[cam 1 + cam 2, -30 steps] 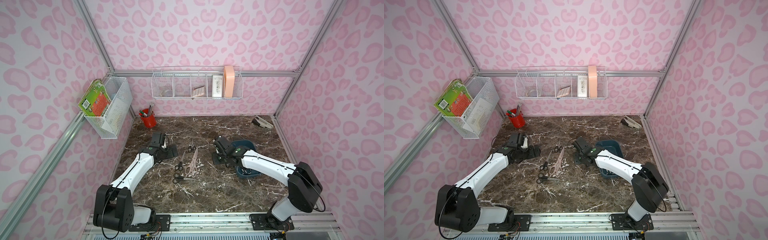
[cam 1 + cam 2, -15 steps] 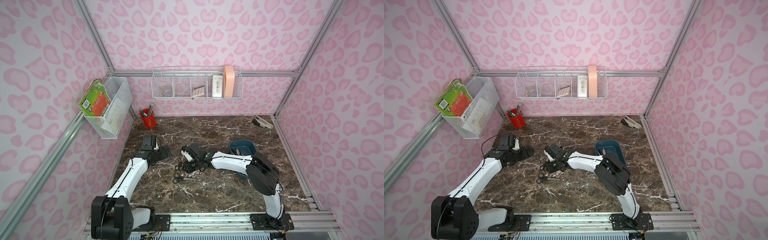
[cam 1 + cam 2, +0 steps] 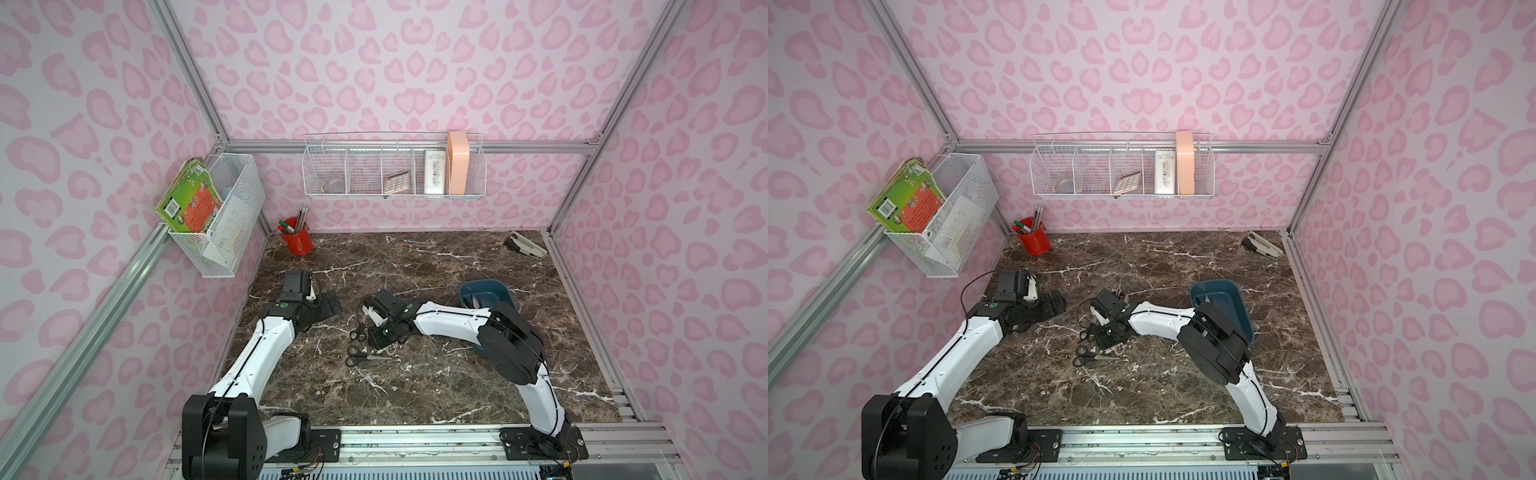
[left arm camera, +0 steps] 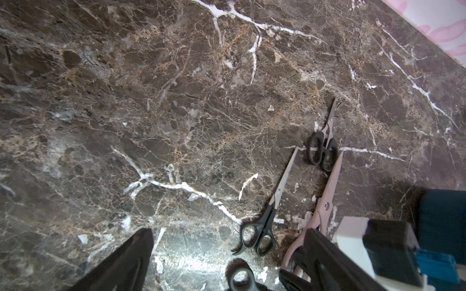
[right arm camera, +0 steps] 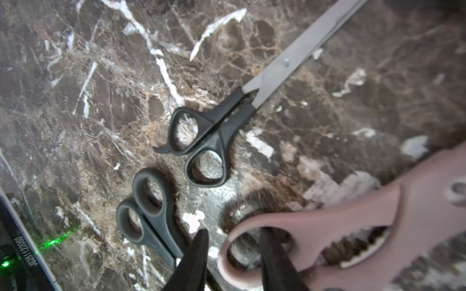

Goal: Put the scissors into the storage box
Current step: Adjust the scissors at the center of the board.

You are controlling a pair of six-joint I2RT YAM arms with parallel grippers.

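Straddling the finger ring of the pale pink scissors (image 5: 353, 214), the right gripper (image 5: 233, 233) is low over the table. One black finger (image 5: 274, 257) is inside the loop and its partner is outside. The jaws are partly apart, with the ring's rim between them and a gap on either side, so it's not clamped!

Just beside that handle, two dark-handled pairs lie flat on the marble tabletop (image 3: 415, 386). The hook-tailed scissors (image 5: 209, 131) have their blades closed. A rounder grey-black pair (image 5: 148, 201) has a shank that disappears behind the outer finger.

Further out, in the left wrist view, a small black pair (image 4: 322, 148) sits right against the pink blade's tip. The left gripper (image 3: 330, 306) hangs beside the cluster with its fingers spread wide and nothing in them. And the teal storage box (image 3: 486, 289) stands off to the robot's right, well apart from these scissors and partly hidden behind the right arm's elbow.
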